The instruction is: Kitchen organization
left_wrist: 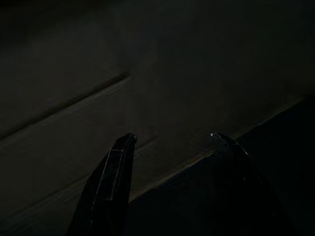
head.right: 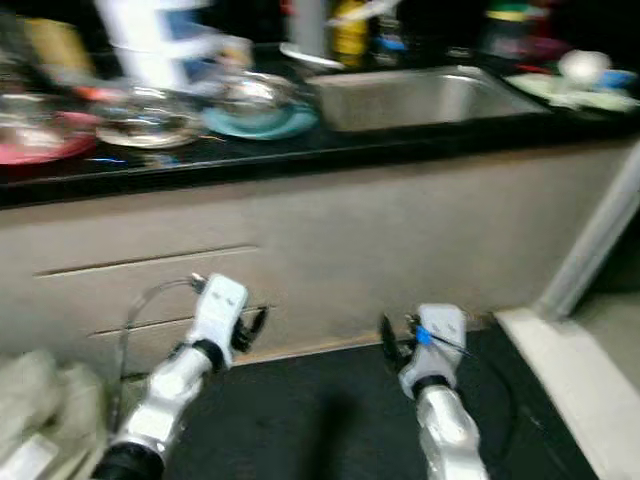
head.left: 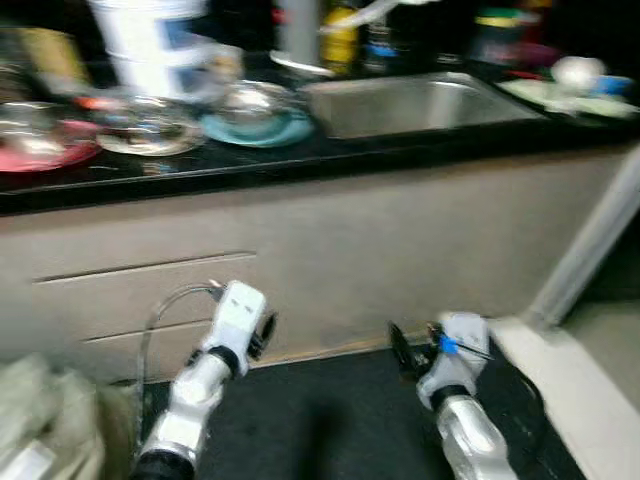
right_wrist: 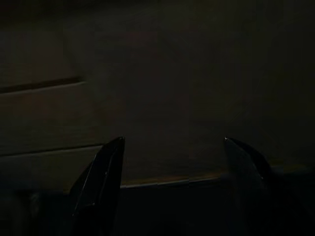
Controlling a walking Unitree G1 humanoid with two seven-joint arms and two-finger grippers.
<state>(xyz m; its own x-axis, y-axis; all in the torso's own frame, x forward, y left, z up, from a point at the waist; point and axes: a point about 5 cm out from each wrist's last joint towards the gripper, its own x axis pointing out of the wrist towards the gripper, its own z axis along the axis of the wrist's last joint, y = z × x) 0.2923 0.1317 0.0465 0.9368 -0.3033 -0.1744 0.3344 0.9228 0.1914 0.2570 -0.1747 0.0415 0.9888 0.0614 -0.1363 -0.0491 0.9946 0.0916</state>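
A black kitchen counter (head.left: 300, 160) runs across the top of the blurred head views. On it sit a steel sink (head.left: 420, 103), a teal plate (head.left: 258, 128) with a steel bowl on it, a clear glass dish (head.left: 150, 130), a red plate (head.left: 40, 152) and a white container (head.left: 150, 45). Both arms hang low in front of the beige cabinet (head.left: 330, 250). My left gripper (left_wrist: 172, 142) is open with nothing between its fingers, facing the drawer fronts. My right gripper (right_wrist: 172, 145) is open too, pointing at the cabinet base.
Bottles and jars (head.left: 345, 35) crowd the back of the counter. A pale plate with a white object (head.left: 575, 80) lies right of the sink. A dark mat (head.left: 330, 420) covers the floor below. A pale bag (head.left: 45, 420) sits at lower left, a white frame (head.left: 590, 250) at right.
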